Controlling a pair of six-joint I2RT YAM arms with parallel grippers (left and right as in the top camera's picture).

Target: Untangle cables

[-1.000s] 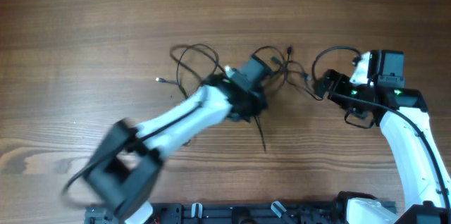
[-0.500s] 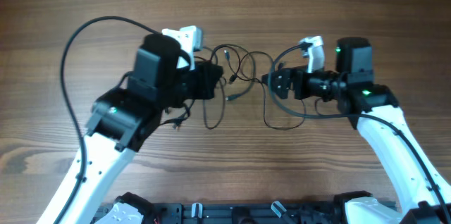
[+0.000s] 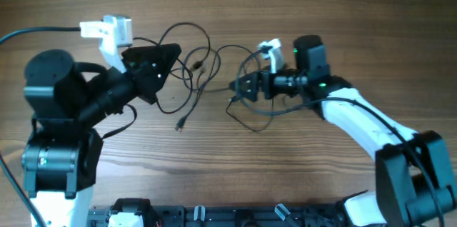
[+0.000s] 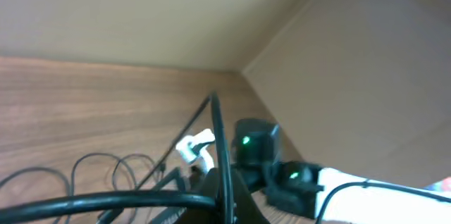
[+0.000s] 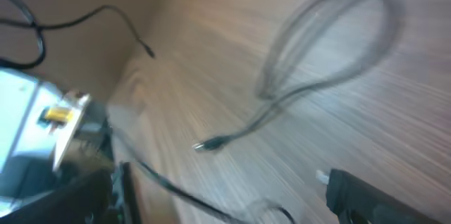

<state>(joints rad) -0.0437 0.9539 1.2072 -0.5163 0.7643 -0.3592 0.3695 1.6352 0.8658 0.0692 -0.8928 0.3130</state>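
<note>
2 arms: my left arm [image 3: 57, 113] stands at the left of the worktop [image 3: 321, 6]. My right arm [image 3: 357, 116] reaches in from the right. The tips face each other across the middle, apart.
Cables [image 3: 194, 63]: thin black cords in loose, crossing loops on the wood between the 2 tips. They are densest just right of my left tip. 1 loop arcs above that spot and another lies below my right tip.
Plug end [image 3: 178, 125]: 1 loose end lies on the bare wood below my left tip, clear of both arms.
Left end effector [image 3: 174, 49]: fingers together, tapering to 1 point in the overhead view. In the left wrist view 1 strand of the cables [image 4: 106, 200] runs across right at the tip and another rises from it. I note it as clamped on a strand.
Right end effector [image 3: 241, 86]: fingers apart at full spread, nothing clamped. Cords pass just beside the tip. I cannot tell whether they touch it.
Right wrist view: blurred. 1 finger [image 5: 366, 194] shows at lower right. A cord loop lies on the wood ahead, with a small plug at its end.
Left wrist view, far side: my right arm [image 4: 254, 143] shows 2 green lights.
</note>
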